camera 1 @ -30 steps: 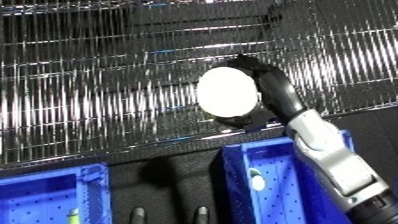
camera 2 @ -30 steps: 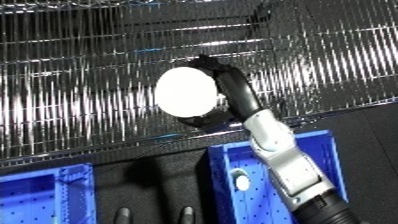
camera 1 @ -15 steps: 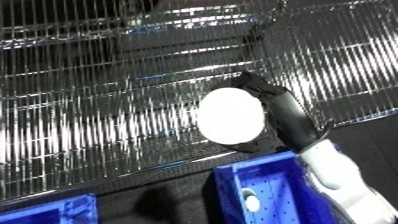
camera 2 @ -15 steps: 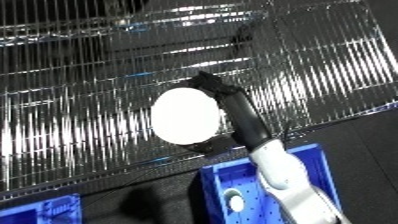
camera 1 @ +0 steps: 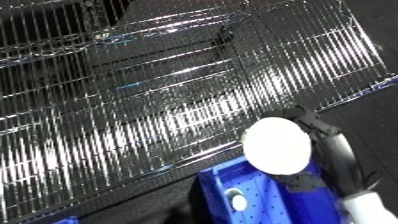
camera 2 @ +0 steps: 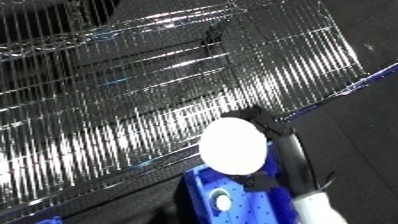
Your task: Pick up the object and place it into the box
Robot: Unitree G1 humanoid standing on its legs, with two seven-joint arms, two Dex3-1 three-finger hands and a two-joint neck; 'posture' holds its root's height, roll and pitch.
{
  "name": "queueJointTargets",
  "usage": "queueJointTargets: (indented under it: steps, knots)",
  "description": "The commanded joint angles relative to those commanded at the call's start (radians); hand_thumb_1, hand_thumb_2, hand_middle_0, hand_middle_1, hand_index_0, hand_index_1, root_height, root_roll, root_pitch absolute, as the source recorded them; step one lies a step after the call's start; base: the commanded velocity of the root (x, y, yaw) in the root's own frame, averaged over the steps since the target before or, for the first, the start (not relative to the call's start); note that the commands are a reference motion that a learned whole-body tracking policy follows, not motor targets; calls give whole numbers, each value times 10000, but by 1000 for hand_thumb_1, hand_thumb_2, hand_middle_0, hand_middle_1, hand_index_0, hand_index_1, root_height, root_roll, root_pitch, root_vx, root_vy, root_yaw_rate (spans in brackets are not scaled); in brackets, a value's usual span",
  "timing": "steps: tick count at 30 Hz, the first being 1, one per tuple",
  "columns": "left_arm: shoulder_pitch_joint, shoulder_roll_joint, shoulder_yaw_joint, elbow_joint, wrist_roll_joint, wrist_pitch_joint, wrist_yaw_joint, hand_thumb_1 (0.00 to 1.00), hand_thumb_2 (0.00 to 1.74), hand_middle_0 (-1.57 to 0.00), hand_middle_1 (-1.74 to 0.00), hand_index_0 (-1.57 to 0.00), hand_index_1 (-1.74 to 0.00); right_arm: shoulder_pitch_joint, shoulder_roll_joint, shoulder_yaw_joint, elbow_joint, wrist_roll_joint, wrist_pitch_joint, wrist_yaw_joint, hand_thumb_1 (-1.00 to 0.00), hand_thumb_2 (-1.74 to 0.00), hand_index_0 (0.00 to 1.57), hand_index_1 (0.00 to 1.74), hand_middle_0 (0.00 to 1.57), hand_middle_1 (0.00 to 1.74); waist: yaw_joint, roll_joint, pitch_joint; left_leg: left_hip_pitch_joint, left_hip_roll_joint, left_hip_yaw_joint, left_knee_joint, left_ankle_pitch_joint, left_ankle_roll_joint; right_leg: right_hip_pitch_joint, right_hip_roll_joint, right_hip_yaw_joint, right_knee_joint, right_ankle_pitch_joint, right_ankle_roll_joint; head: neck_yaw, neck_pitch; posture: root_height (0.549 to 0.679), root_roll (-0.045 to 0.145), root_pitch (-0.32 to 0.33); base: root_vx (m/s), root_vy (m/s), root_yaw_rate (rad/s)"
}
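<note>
Fingers of your right hand (camera 1: 322, 131) curl round the back of a plain white round object (camera 1: 277, 146), oval in outline and too bright to show any surface detail, so the hand has hold of it from behind and from the right. You can see it low and right of centre in both eye views, carried in the air and touching nothing but the hand. The black fingers wrap the upper right rim, and more black shows under the lower edge of the object. Your white and silver forearm (camera 2: 311, 209) comes up from the bottom right corner to meet it. Directly beneath the object sits the blue plastic bin (camera 2: 216, 191), its near wall and rim at the lower centre of the frame, with a small pale round fitting (camera 2: 220, 202) on its perforated inner face. The object overlaps the bin's upper edge but stands above it, not inside. Behind everything, a silver wire rack (camera 1: 151, 100) of close parallel bars fills the upper and left parts of the frame, tilted across the picture and catching strong glare. Your left hand shows in neither view.
</note>
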Motion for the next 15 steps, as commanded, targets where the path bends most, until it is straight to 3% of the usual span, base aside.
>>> queueJointTargets:
  steps: [8, 12, 15]
  knots:
    - [219, -116, -26, 157, -236, -357, 10, 150, 261, -235, -261, -235, -261, 1656, 129, -492, 1964, 1423, -1107, 199, -750, -1305, 1178, 1305, 1178, 1305, -284, -58, 0, 113, 89, 74, -15, -141, -17, 69, 107, 70, -62, -8, 2, 2104, 705, 645, 53, 126, -9, 9, -135]
    - [232, -167, -353, 153, -213, -527, -5, 150, 261, -235, -261, -235, -261, 1836, 69, -505, 3622, 2084, -1396, 628, -550, -957, 864, 957, 864, 957, -241, 15, 0, 119, 52, 74, 42, -204, -22, 84, 102, 55, -95, 31, -21, 2594, 749, 645, 56, 124, -19, -22, 0]
    - [142, -138, -616, 204, -215, -626, -119, 150, 261, -235, -261, -235, -261, 1699, 22, -456, 4942, 2248, -1328, 697, -400, -696, 628, 696, 628, 696, -162, 132, 0, 130, -12, 50, 14, -193, -27, 107, 75, 44, -190, 89, -22, 2912, 702, 646, 59, 125, -24, -23, 48]
